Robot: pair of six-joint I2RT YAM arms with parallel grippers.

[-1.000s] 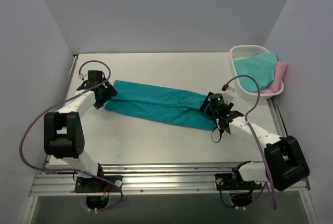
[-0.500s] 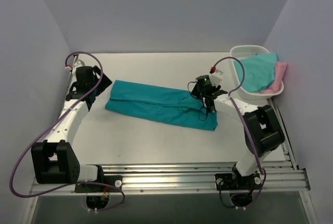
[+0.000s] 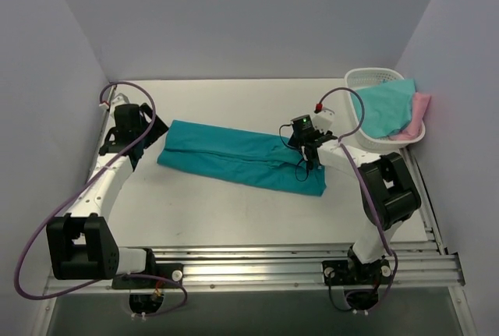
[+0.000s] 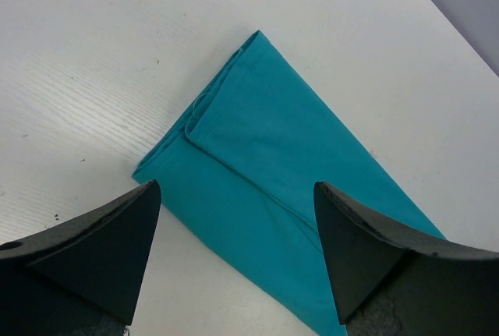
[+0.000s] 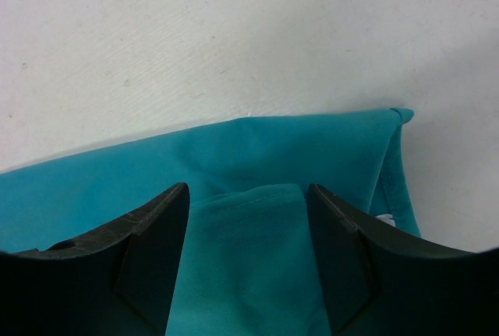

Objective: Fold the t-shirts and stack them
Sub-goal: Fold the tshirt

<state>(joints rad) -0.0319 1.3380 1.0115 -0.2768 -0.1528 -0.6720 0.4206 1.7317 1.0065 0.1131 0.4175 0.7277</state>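
Counting the cloth first, we find three t-shirts. One deep teal t-shirt (image 3: 242, 160) lies on the table (image 3: 234, 102), folded lengthwise into a long narrow band that slants from the left side toward the right. The other two sit together in the single white basket (image 3: 355, 86) at the far right corner: an aqua t-shirt (image 3: 386, 106) on top, and a pink t-shirt (image 3: 419, 110) showing at its right edge and hanging over the rim.

For writing, we see only a small white patch, possibly a tag, near the teal t-shirt's right end in the right wrist view (image 5: 273, 157). It is too small for us to read.

We count two arms. The left gripper (image 3: 146, 128) hangs just off the band's left end. In its own view (image 4: 234, 189) the fingers (image 4: 101, 250) are spread wide, and the shirt's squared end (image 4: 265, 164) lies between them with a folded-over layer showing on top. The right gripper (image 3: 306, 151) is above the band's right end. Its fingers (image 5: 140, 258) are also spread apart (image 5: 248, 192) and frame the cloth's far edge. We cannot tell whether they touch the cloth.
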